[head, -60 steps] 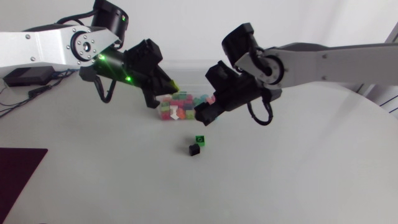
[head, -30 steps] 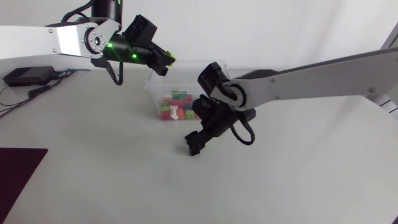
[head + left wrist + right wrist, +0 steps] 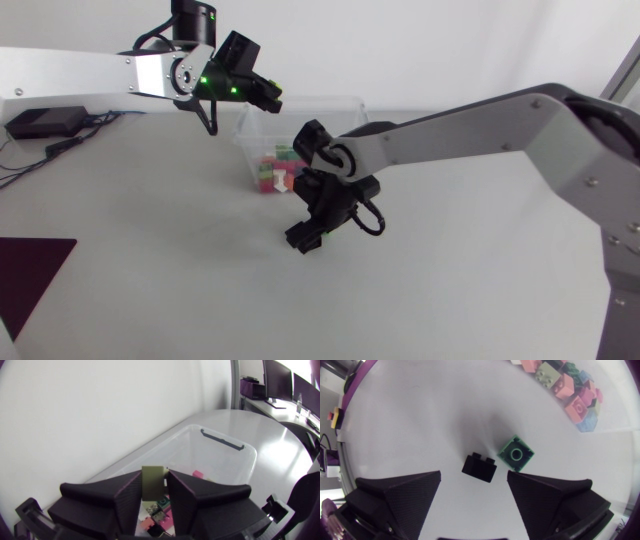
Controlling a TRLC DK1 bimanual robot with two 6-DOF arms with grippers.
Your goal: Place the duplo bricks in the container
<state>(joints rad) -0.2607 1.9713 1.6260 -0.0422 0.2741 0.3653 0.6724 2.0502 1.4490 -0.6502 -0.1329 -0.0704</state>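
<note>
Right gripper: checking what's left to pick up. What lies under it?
A black brick and a green brick lie on the table below the open right gripper. In the head view it covers both.

Left arm (image 3: 80, 72) and right arm (image 3: 470, 125) have silver-grey links, black joints and looping black cables; green lights (image 3: 205, 82) glow behind the matte-black left gripper (image 3: 271, 98).
</note>
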